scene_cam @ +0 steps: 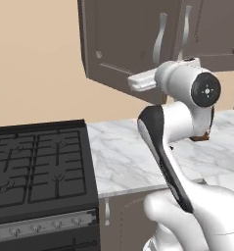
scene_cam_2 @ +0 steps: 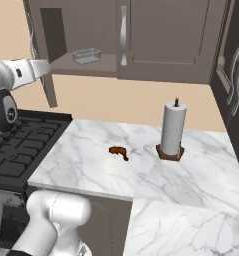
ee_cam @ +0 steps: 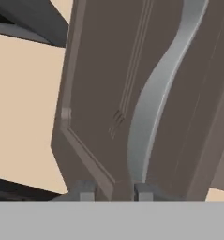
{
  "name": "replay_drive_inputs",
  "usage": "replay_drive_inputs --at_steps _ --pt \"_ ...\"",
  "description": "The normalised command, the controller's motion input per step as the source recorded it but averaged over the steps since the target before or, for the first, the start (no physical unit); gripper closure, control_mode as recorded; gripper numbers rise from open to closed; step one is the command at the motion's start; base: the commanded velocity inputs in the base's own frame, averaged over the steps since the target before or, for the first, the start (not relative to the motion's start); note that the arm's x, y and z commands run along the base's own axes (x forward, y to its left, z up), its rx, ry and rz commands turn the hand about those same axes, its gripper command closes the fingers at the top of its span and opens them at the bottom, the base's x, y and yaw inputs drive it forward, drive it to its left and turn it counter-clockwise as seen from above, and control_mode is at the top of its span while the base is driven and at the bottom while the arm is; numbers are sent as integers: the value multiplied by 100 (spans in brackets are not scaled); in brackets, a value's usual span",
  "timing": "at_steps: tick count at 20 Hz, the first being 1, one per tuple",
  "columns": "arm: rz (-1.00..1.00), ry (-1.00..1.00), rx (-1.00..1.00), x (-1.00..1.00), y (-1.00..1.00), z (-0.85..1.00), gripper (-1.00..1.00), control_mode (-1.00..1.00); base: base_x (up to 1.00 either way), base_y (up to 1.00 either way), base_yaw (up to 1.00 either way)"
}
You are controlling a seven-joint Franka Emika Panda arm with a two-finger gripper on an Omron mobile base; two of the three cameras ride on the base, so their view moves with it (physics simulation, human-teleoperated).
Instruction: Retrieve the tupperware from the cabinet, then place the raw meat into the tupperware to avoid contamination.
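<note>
The gripper point(ee_cam: 112, 191) has its two dark tips narrowly parted, the right one in front of the foot of the long curved silver handle point(ee_cam: 153, 108) on the dark grey-brown panelled cabinet point(ee_cam: 99, 93) door; they do not clamp it. A weak pinch could slip off mid-pull. Beyond the door, the translucent pale plastic tupperware point(scene_cam_2: 87, 55) sits on the inner shelf; well below lies the reddish-brown drumstick-shaped raw meat point(scene_cam_2: 119, 152).

Clear tupperware point(scene_cam_2: 86, 55) on open cabinet point(scene_cam_2: 156, 35) shelf; raw meat point(scene_cam_2: 119, 151) on counter.
</note>
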Motion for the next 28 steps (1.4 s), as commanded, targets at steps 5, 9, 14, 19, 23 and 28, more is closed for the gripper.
replay_drive_inputs --at_steps 5,9,14,19,23,28 --pt "-6 -2 -7 -61 59 1 -100 -100 0 0 0" --pt "-10 0 -3 -65 42 3 -100 -100 0 0 0" --pt "-10 0 -1 -73 23 5 -100 -100 0 0 0" --pt "-3 -2 2 -82 -20 0 -100 -100 0 0 0" --pt "0 -6 8 -91 -53 0 -100 -100 0 0 0" --pt "0 -5 10 -84 -60 0 -100 -100 0 0 0"
